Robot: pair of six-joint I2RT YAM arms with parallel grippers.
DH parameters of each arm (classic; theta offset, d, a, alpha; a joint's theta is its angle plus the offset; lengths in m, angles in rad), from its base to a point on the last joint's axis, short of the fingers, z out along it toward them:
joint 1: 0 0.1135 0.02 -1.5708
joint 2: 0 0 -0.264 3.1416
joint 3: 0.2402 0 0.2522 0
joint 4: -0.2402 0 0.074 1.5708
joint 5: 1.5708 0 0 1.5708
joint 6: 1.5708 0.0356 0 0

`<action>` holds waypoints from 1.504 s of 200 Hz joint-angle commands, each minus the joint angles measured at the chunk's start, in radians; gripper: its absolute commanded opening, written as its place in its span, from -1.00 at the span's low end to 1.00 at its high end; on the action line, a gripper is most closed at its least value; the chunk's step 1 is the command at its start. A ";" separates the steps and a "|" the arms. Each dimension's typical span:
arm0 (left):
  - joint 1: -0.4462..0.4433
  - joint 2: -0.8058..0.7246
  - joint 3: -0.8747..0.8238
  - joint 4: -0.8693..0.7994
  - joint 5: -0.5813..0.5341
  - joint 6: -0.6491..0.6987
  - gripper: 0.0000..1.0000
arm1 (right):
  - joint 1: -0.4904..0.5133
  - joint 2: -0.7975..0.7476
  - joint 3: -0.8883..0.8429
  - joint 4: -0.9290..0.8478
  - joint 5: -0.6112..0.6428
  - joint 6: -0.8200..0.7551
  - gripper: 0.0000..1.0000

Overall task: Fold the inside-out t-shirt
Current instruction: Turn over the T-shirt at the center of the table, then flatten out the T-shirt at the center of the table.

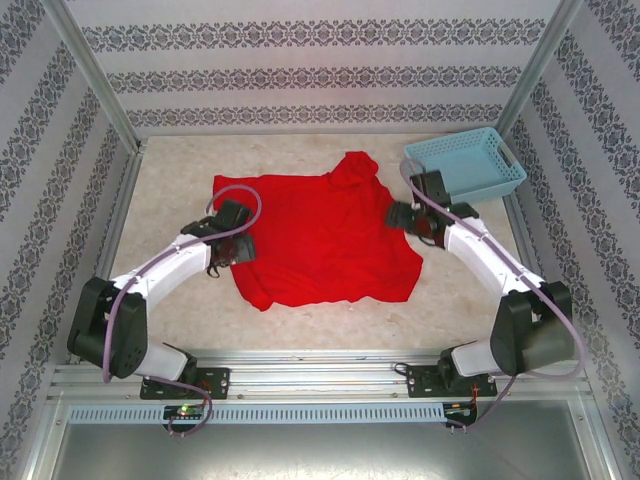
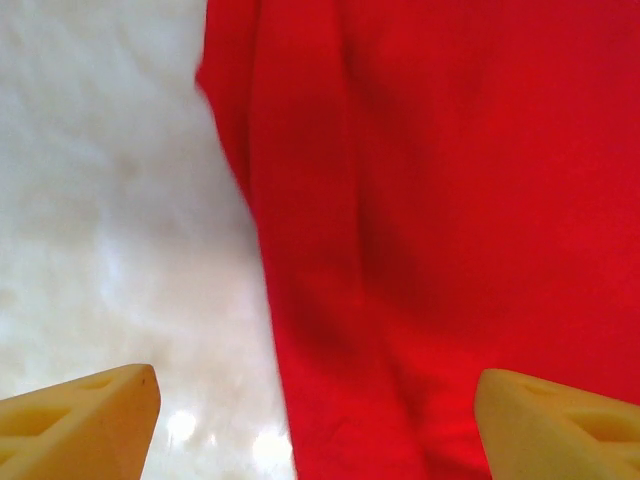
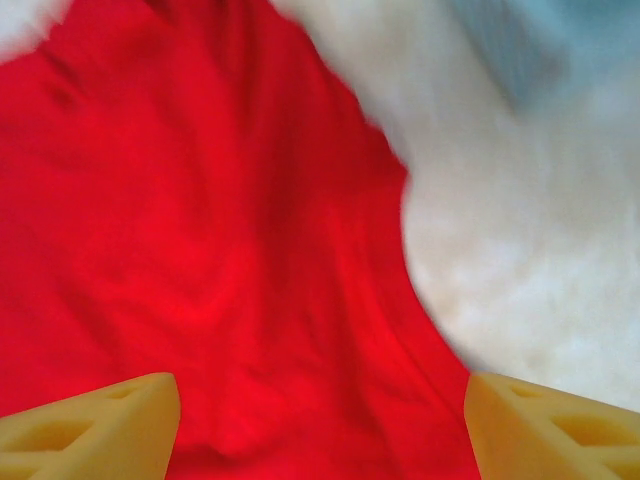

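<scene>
The shirt [image 1: 320, 240] lies spread on the table between the two pincers. The left pincer [image 2: 315, 385] and the right pincer [image 3: 320, 385] are both open and empty, each over one side edge. A shallow pinch there could slip off or catch one layer only, and the fold would skew. The bunched end points away from both pincers, but I judge the long axis left-to-right. The basket [image 1: 465, 165], just beyond the right pincer, could be knocked.

The left arm [image 1: 168, 266] and right arm [image 1: 478, 250] have white shells with black joints and bases. A mauve cable [image 1: 107, 340] runs along each. The fingers [image 2: 75, 425] are pale yellow, hollow-ribbed wedges.
</scene>
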 commanded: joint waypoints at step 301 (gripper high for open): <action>0.023 -0.521 -0.077 0.386 -0.191 0.094 -1.00 | -0.004 -0.415 0.188 -0.168 0.160 -0.038 -1.00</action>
